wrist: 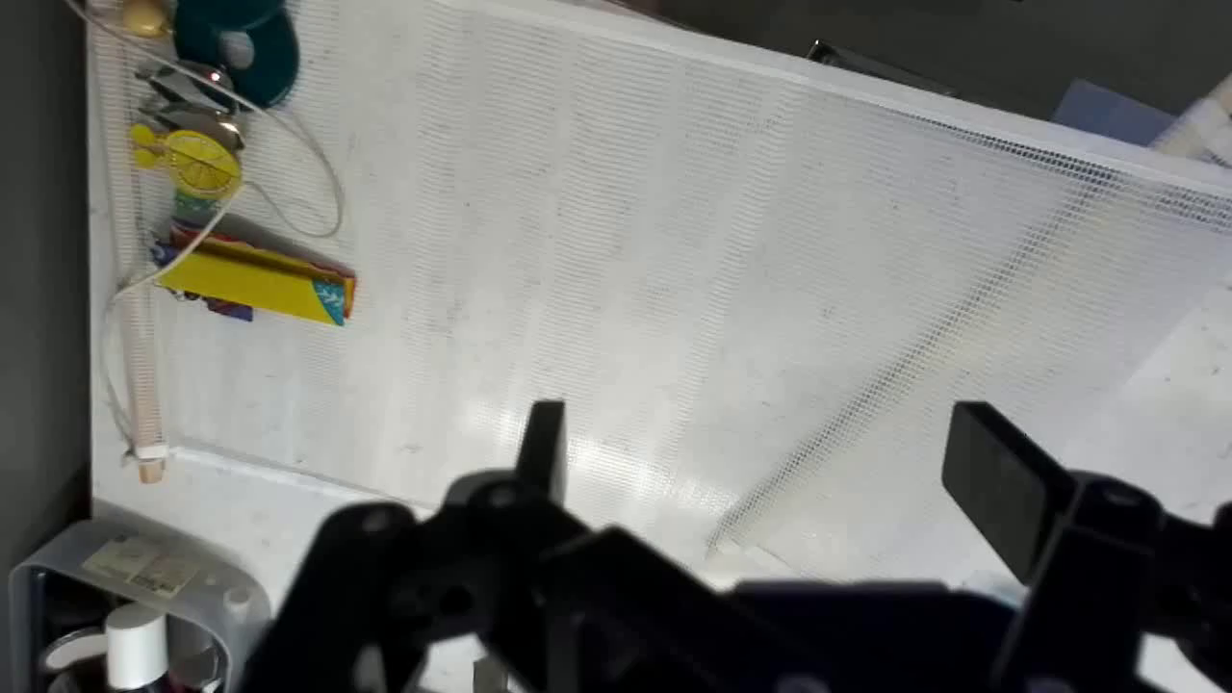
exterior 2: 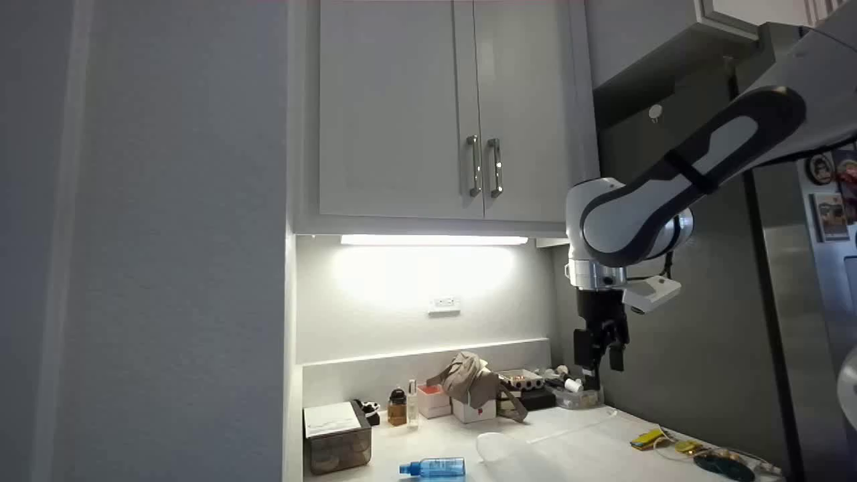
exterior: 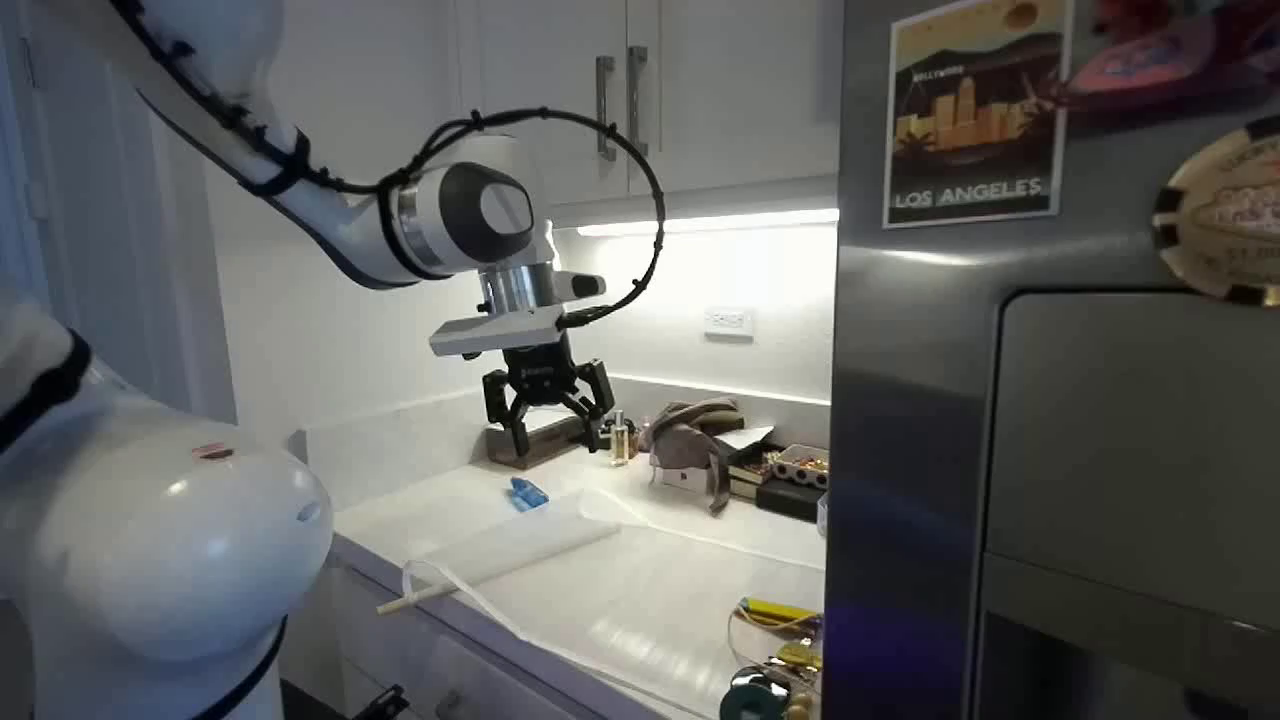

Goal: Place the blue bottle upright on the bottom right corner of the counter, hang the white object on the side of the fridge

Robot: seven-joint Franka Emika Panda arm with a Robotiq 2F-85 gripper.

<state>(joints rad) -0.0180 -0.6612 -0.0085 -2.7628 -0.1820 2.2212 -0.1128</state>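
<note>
Hand (wrist: 765, 457) in the air above the table (exterior: 430, 512), with fingers (wrist: 1001, 481) spread wide apart and nothing gripped between them. On the table, tipped onto its side: a small translucent blue bottle (exterior 2: 438, 467), with narrow cap pointing away from the stainless-steel fridge (exterior: 910, 420). Just beside the bottle and across much of the table: a large white mesh sheet (wrist: 616, 241), partly see-through, flat over much of its length and curled up at the end by the bottle, with a pale wooden rod (exterior: 395, 604) poking out past the front edge. Contact between bottle and sheet: impossible to tell. At the fridge end of the sheet: a yellow packet (wrist: 252, 284), a lemon-slice charm (wrist: 200, 164) and a dark green ring-shaped item (wrist: 274, 72). Along the back in an exterior view: a lidded see-through storage box (exterior 2: 338, 452), an amber bottle (exterior 2: 397, 407), a slim clear bottle (exterior 2: 412, 406), a pink box (exterior 2: 434, 403) and a taupe cloth bag (exterior 2: 469, 381) over a white box (exterior 2: 474, 410). On the fridge: a Los Angeles picture (exterior: 975, 110) and a poker-chip magnet (exterior: 1230, 215).
</note>
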